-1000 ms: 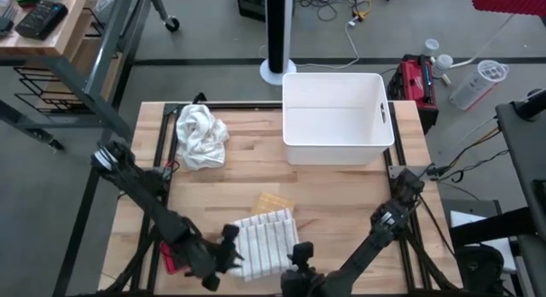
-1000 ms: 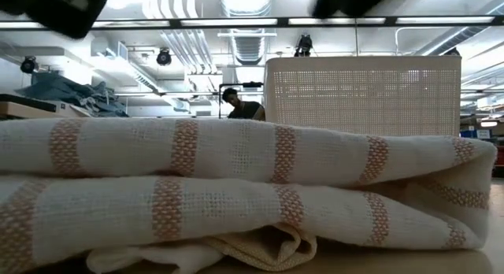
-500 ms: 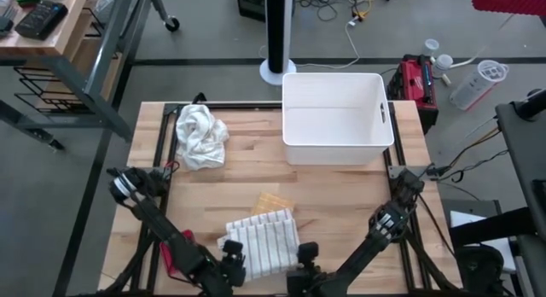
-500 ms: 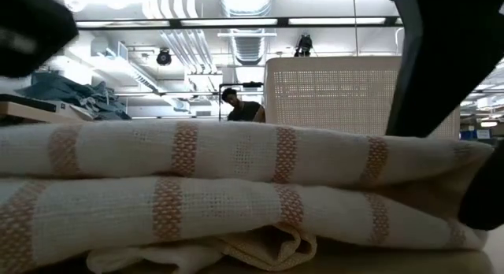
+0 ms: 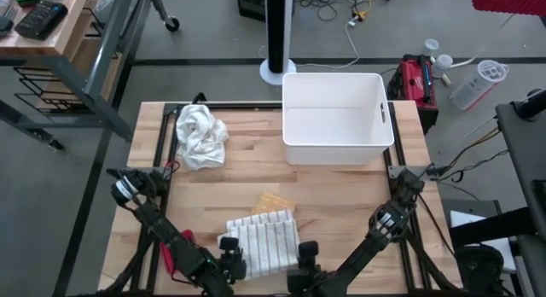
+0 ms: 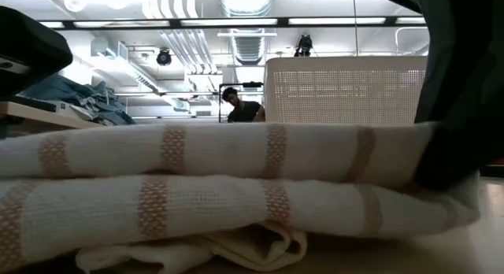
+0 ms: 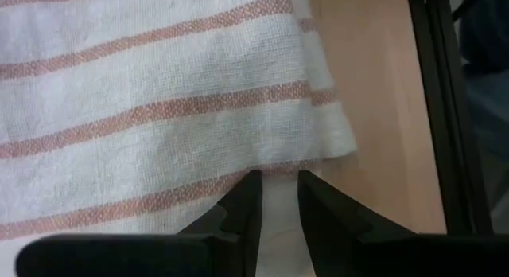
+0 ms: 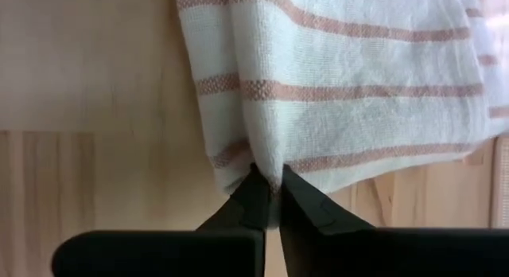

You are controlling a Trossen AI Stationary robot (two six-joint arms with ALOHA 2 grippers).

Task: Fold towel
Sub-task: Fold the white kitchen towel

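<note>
My right hand (image 8: 273,184) and left hand (image 7: 276,184) pinch the near edge of the white, orange-striped woven towel (image 5: 263,244); next, lift and fold it across the wooden tabletop (image 5: 341,190).

On the table (image 5: 341,195) lie two towels: one striped towel (image 5: 263,243) at the near edge and one crumpled white towel (image 5: 201,136) at the far left. One white bin (image 5: 335,118) stands far right. One yellow cloth (image 5: 273,202) lies mid-table. Two grippers work: the left gripper (image 5: 230,261), the right gripper (image 5: 304,256).
</note>
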